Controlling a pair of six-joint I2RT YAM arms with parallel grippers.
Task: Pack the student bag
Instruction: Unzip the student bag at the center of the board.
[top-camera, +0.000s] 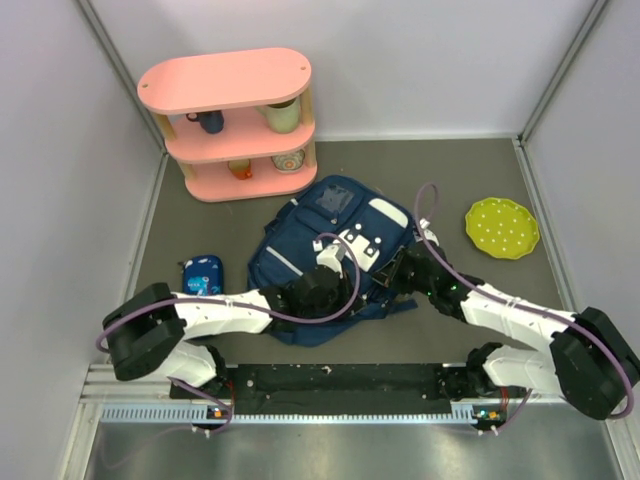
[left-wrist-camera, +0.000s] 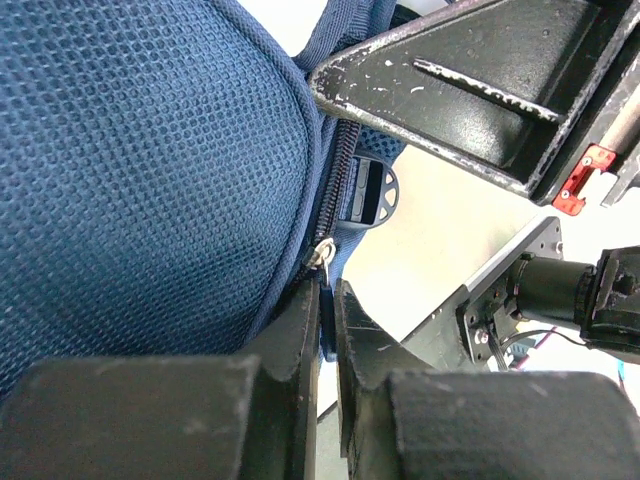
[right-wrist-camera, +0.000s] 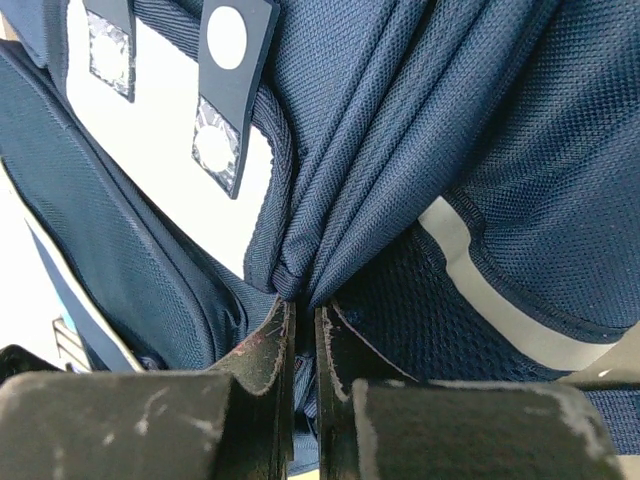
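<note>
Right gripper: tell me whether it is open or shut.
Shut: the right gripper pinches a fold of the backpack between its closed fingers.

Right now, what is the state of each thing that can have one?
bag: lying on the table, held by both grippers.
left gripper: shut on the zip pull.
right gripper: shut on a bag fold.
plate: flat, bare.
pencil case: flat, apart from the bag.
</note>
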